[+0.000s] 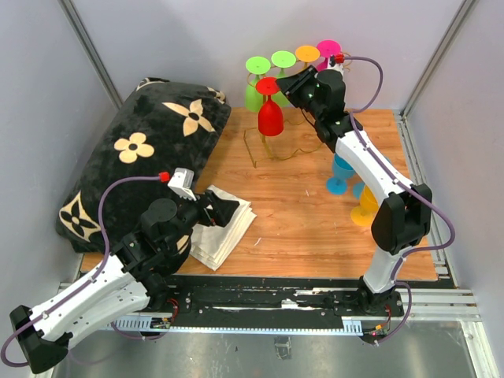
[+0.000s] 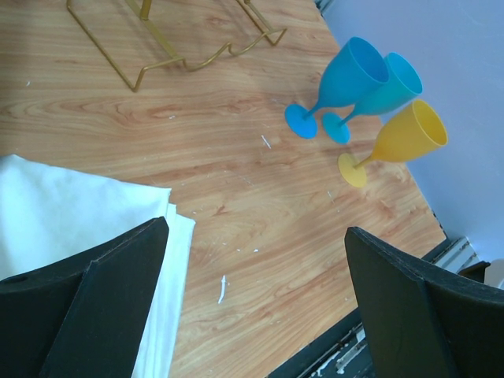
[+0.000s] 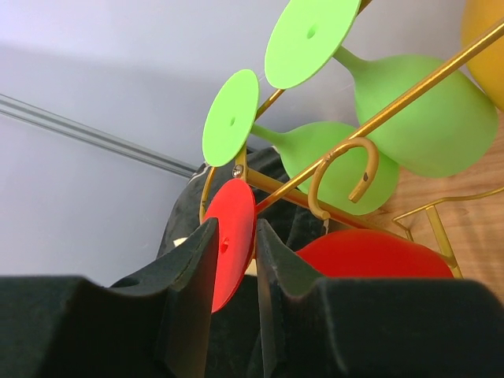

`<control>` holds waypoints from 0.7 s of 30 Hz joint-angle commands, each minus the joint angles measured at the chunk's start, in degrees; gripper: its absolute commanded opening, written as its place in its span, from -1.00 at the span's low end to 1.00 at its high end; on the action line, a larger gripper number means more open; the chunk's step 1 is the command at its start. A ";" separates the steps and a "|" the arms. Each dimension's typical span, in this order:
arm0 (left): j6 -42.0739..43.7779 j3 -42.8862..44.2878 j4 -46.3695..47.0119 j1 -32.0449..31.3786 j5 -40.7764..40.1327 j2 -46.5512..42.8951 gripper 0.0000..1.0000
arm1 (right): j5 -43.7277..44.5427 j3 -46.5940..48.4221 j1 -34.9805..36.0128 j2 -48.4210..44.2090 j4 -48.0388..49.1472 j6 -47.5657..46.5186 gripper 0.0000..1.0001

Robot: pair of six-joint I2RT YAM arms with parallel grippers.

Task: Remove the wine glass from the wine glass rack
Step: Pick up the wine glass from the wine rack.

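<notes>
You are working the grasp: the right gripper [image 3: 234, 236] is straddling the foot of the red wine glass [image 3: 370, 253], which is hanging from the wine glass rack [image 3: 425, 86] just ahead. Whether the jaws are pinching, I cannot tell. Next you are needing a firm pinch, then a slide off the hook.

Robot laboratory test cell. Closed in behind and to both sides of the right gripper [image 1: 279, 83] by plain pale grey panel walls [image 1: 197, 31] with slim metal corner posts [image 1: 87, 47]. Light wooden board tabletop [image 1: 299, 220] beneath both grippers, edged by a black-and-silver metal mounting rail [image 1: 236, 293] carrying the arm bases. Thin purple cable [image 1: 381, 75] looped off the wrist. Staged props only: blue and yellow plastic goblets [image 2: 370, 87] ahead of the left gripper [image 2: 256, 291], black flower-print cushion [image 1: 142, 157] beside it, folded white cloth [image 2: 71, 213] under it.
</notes>
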 commanded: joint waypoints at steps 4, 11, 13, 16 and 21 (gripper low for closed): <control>0.09 -1.03 0.85 0.32 -0.55 -0.94 0.99 | -0.73 2.17 0.27 0.28 0.03 -0.72 -0.55; -0.06 -1.11 0.66 0.32 -0.86 -1.41 0.99 | -0.84 2.49 0.10 -0.04 -0.77 -1.85 -0.65; -0.09 -1.22 0.72 0.26 -1.04 -1.39 0.99 | -0.86 2.35 0.01 -0.15 -0.85 -1.59 -0.75; -0.09 -1.13 0.68 0.29 -1.00 -1.19 0.99 | -1.73 2.40 -0.17 -0.24 -0.52 -1.25 -0.91; 0.18 -0.87 0.69 0.26 -1.08 -0.99 0.99 | -2.98 2.50 -0.38 -0.81 -0.33 -1.09 -0.99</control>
